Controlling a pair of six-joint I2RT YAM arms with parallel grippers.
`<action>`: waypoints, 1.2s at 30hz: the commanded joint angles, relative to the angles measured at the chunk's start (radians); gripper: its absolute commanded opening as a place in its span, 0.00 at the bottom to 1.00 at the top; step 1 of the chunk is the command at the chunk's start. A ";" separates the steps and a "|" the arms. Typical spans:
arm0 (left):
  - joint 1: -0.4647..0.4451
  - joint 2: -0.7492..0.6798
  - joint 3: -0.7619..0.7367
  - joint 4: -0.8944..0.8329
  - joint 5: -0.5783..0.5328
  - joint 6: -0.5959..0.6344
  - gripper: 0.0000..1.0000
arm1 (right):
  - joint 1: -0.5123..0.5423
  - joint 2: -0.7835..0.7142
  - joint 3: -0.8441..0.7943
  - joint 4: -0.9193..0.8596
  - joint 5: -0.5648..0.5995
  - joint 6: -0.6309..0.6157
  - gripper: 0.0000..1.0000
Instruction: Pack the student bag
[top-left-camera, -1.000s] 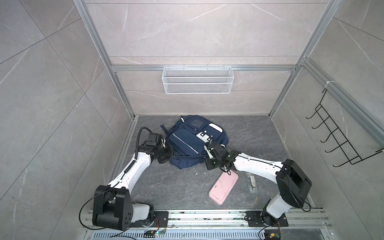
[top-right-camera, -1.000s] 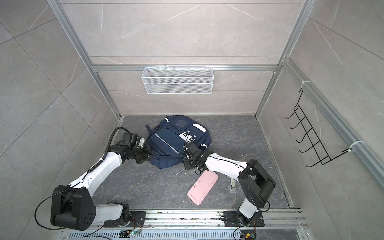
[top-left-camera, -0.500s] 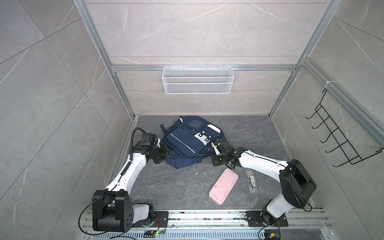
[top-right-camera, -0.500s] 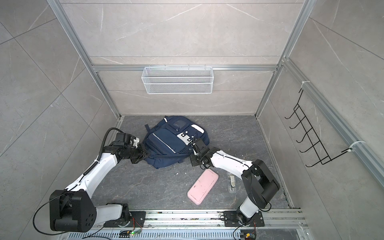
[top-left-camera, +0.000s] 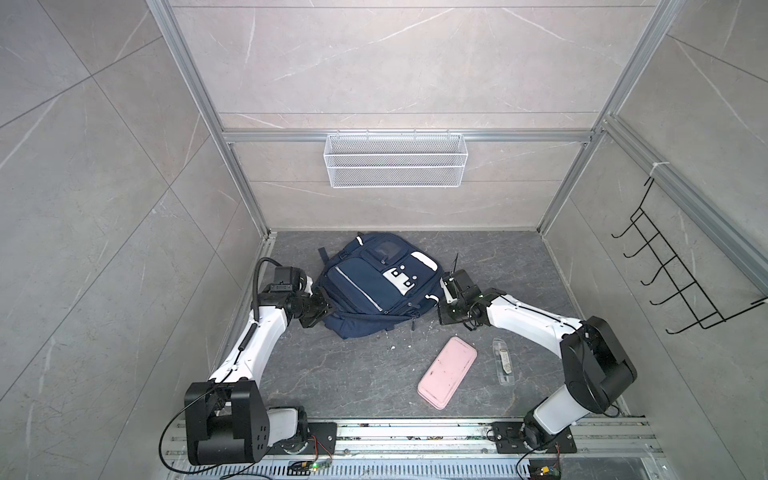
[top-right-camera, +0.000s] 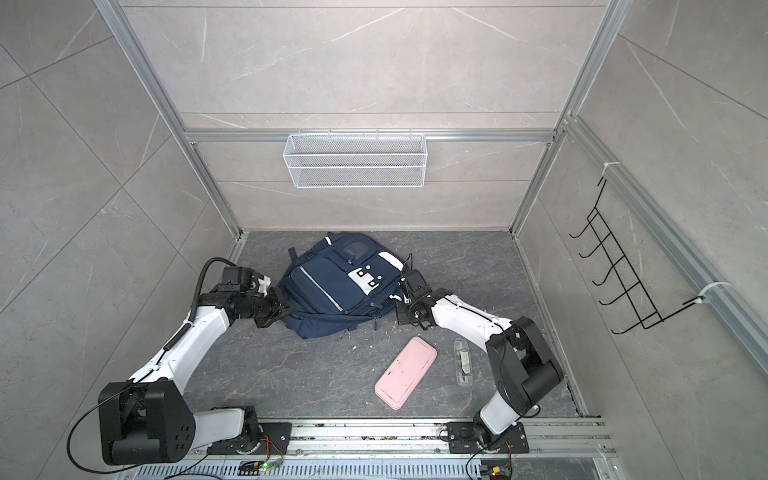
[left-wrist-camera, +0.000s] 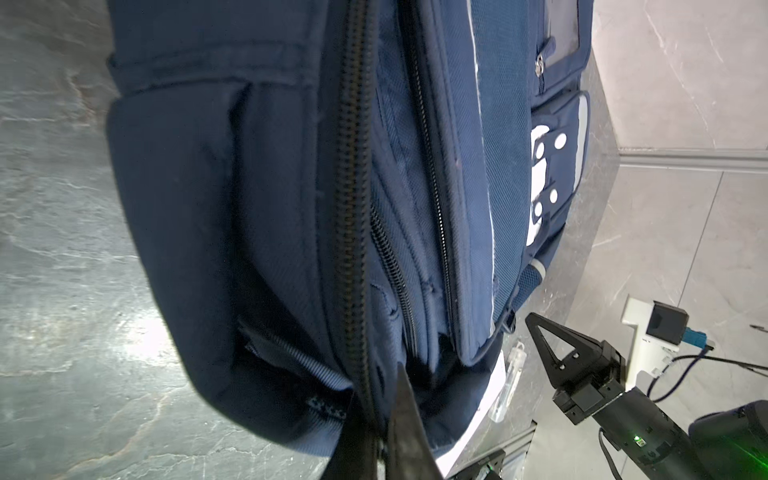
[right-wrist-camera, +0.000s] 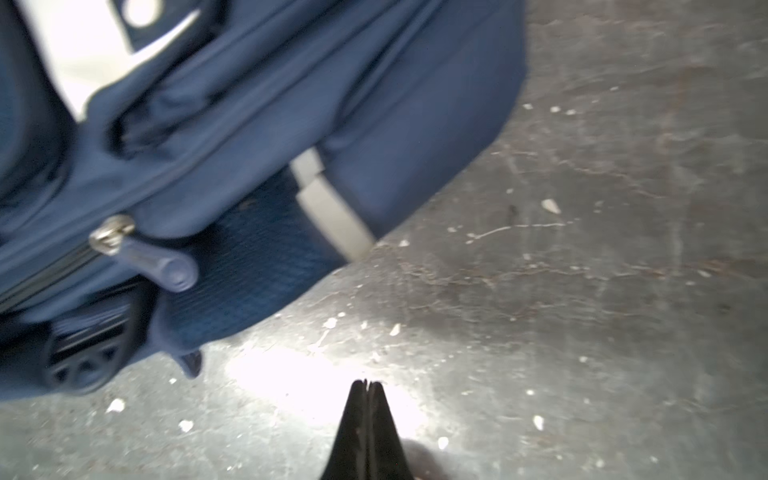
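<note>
Quick update: the student bag (top-left-camera: 374, 291) has slid a little further away from the pink case (top-left-camera: 447, 372) over the last second. The left arm is dragging it that way. The bag lies flat on the desk (top-left-camera: 332, 374), front pocket up, on the far side of the pink case and clear of it.

The left gripper (top-left-camera: 328, 309) is clamped tight on the bag's edge, on the side farthest from the pink case. The left wrist view shows the zip (left-wrist-camera: 353, 208) running straight in between its jaws. The right gripper (right-wrist-camera: 365, 384) was up against the bag a second ago, on the side nearer the pink case. Now it has backed off and hangs just over bare desk, pinched shut with nothing in it.

So only one arm has the bag right now, and this looks like repositioning, not packing. The pink case is still out on the desk. I can't tell whether the main zip is open at all. My guess is the right gripper goes for the zip pull (right-wrist-camera: 145, 253) next.
</note>
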 joint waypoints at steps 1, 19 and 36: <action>-0.006 -0.034 -0.010 0.060 0.016 0.013 0.00 | 0.002 -0.002 -0.006 -0.039 0.042 0.016 0.00; -0.322 0.128 -0.044 0.124 -0.162 -0.039 0.00 | 0.003 -0.028 0.057 -0.027 -0.091 -0.015 0.46; -0.327 0.095 -0.199 0.160 -0.199 -0.068 0.00 | 0.001 0.182 0.266 -0.010 -0.134 -0.022 0.55</action>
